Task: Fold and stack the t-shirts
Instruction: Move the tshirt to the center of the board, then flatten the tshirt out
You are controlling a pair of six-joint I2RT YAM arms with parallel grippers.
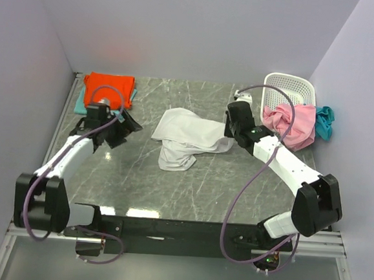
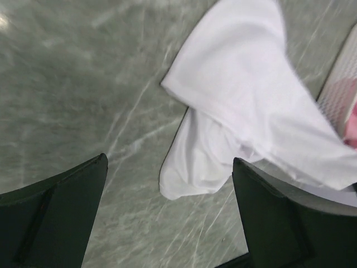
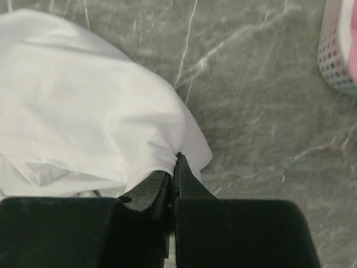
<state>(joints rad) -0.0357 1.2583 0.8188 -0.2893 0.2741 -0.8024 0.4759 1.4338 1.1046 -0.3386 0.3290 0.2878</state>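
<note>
The white t-shirt (image 1: pixel 188 137) lies crumpled a little right of the middle of the top view, spread loosely on the desk (image 1: pixel 170 187) with one lobe trailing toward the lower left. My right claw (image 3: pixel 176 166) is pinched tight on its right-hand edge: in the right wrist view the two black fingers (image 3: pixel 150 192) meet with a thin fold of white cloth caught between their tips, and the rest of the shirt billows away to the upper left.

My left claw (image 1: pixel 121 132) stands spread as wide as it goes, holding nothing. It hangs over bare desk just to the left of the shirt. From the left wrist view the shirt fills the upper right, and its lowest rounded fold sits between my two dark fingertips.

Further out, the orange-red shirt (image 1: pixel 110 83) lies flat in the upper left of the top view, on top of a pale aqua shirt (image 1: pixel 80 104) whose edge shows at its left side. In the upper right the white perforated basket (image 1: pixel 289 86) stands upright. A pink shirt (image 1: pixel 290 124) is bunched against its near side, and a teal-blue shirt (image 1: pixel 324 120) is just to the right of that.
</note>
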